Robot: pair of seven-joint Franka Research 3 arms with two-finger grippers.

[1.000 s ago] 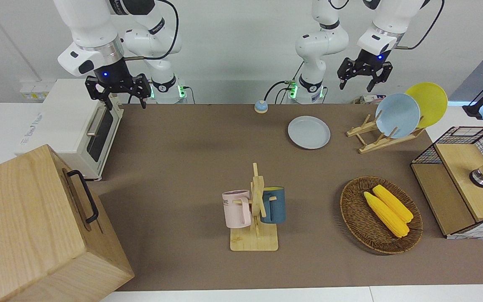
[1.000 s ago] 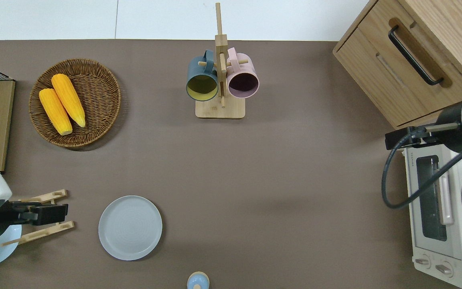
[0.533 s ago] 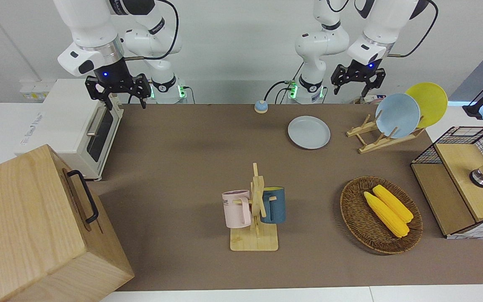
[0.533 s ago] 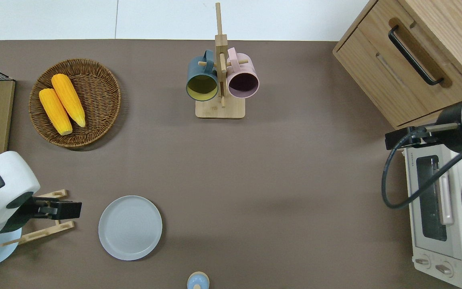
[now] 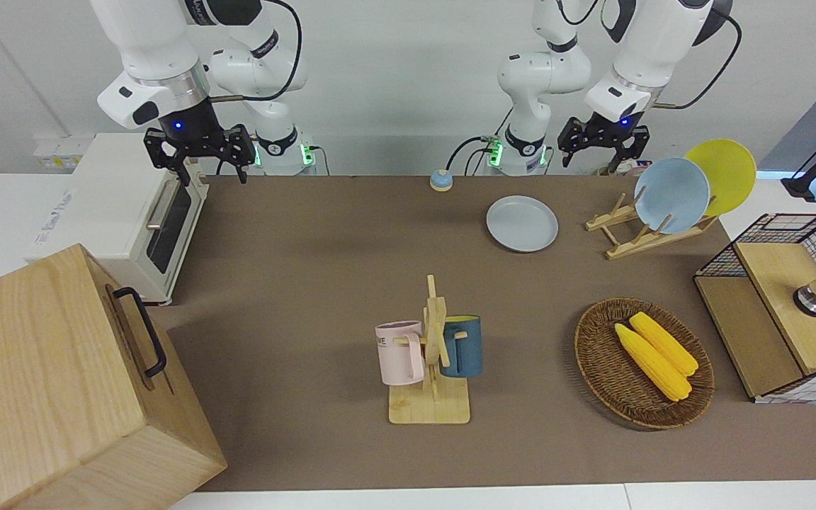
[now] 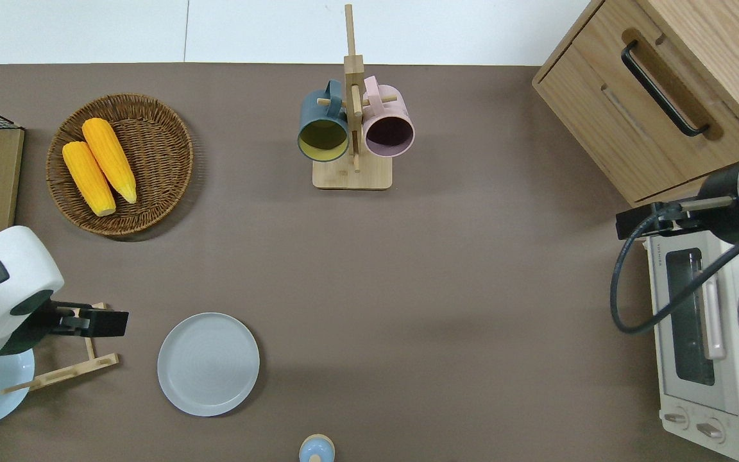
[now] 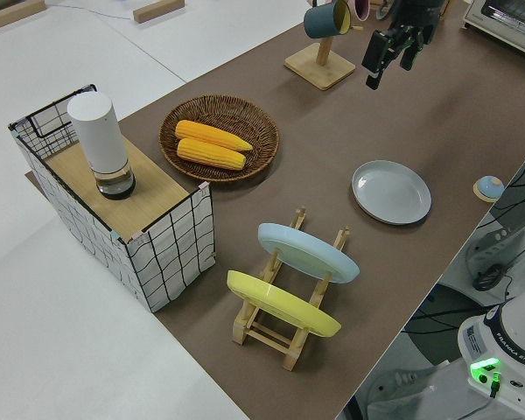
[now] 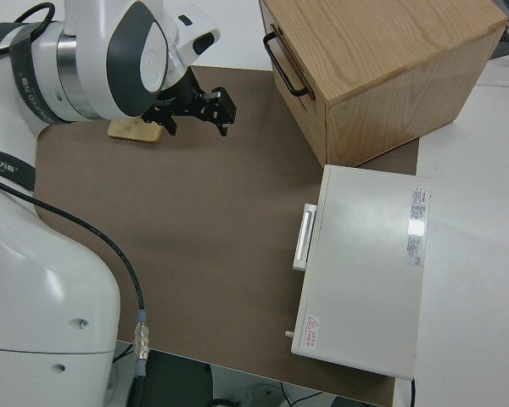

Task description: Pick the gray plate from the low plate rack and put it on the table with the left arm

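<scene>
One gray plate (image 6: 208, 364) flat on table (image 6: 408, 308); left pincer (image 5: 602, 140) open, empty, over low plate rack (image 5: 640, 234).

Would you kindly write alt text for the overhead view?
A gray plate lies flat on the table beside the low plate rack; the left gripper, open and empty, is over the rack.

Lying in wicker basket (image 5: 596, 361): two corn cobs (image 5: 656, 359). Hanging on mug tree (image 5: 434, 352): pink mug (image 5: 399, 352), blue mug (image 5: 463, 346).
</scene>
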